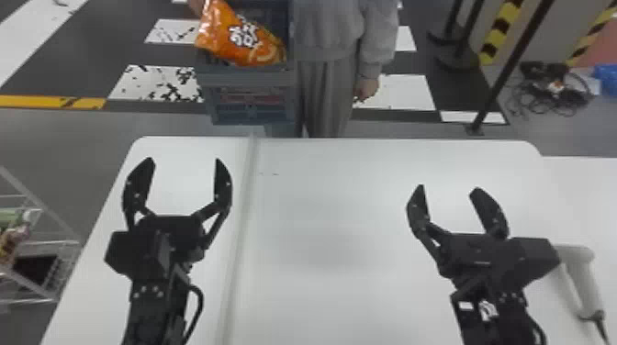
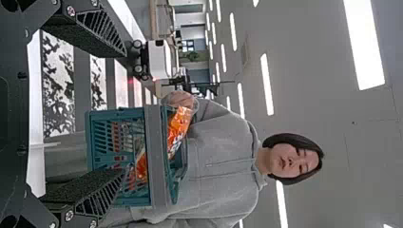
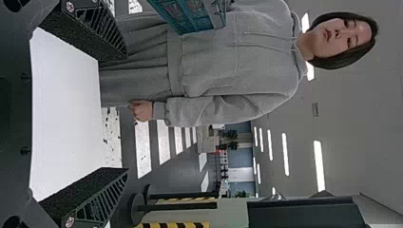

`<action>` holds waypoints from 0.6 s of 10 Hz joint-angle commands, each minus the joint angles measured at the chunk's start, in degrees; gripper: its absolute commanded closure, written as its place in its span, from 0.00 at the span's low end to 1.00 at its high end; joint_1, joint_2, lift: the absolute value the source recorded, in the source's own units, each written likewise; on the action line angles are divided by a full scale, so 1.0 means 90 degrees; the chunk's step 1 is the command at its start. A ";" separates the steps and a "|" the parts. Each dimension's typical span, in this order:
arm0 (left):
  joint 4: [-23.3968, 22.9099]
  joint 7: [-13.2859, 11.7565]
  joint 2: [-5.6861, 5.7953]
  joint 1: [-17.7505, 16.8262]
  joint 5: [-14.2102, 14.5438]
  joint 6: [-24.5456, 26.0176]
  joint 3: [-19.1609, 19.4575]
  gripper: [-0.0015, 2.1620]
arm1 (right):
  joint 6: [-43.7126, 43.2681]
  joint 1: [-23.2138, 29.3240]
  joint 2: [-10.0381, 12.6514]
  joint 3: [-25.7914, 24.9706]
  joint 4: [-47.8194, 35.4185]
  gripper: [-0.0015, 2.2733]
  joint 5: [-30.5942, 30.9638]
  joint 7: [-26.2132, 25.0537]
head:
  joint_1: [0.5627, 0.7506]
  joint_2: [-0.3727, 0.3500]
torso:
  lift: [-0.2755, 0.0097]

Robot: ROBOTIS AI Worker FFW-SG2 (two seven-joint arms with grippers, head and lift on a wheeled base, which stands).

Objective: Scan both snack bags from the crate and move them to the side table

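My left gripper (image 1: 184, 172) stands open over the white table's left part, nothing between its fingers. My right gripper (image 1: 449, 190) is open too, above the table's right part. Beyond the far edge a person holds a crate (image 1: 250, 98) with an orange snack bag (image 1: 243, 39) leaning out of its top. A light-coloured scanner (image 1: 580, 275) lies right of the right arm. In the left wrist view the left gripper (image 2: 126, 109) faces the crate (image 2: 116, 156) and the orange bag (image 2: 178, 130). The right gripper (image 3: 127, 114) faces the person in the right wrist view.
The white table (image 1: 321, 220) spans the space under both arms, with a raised seam running front to back on its left part. A wire rack (image 1: 41, 247) with some items stands at the left. Another white surface (image 1: 583, 192) adjoins at the right.
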 commanded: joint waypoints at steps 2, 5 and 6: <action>-0.0010 0.0001 -0.0017 0.0000 -0.0004 0.0000 -0.0008 0.06 | -0.0005 0.0000 -0.0005 0.0010 0.0000 0.04 -0.0003 -0.0005 | 0.70 0.51 | 0.86; -0.0010 0.0001 -0.0017 0.0020 -0.0014 0.0000 -0.0008 0.06 | -0.0005 -0.0010 -0.0014 0.0020 0.0000 0.04 0.0007 0.0004 | 0.70 0.51 | 0.86; 0.0000 0.0001 -0.0017 0.0010 -0.0014 0.0000 -0.0008 0.06 | -0.0005 -0.0010 -0.0014 0.0020 0.0010 0.04 -0.0003 -0.0005 | 0.70 0.51 | 0.86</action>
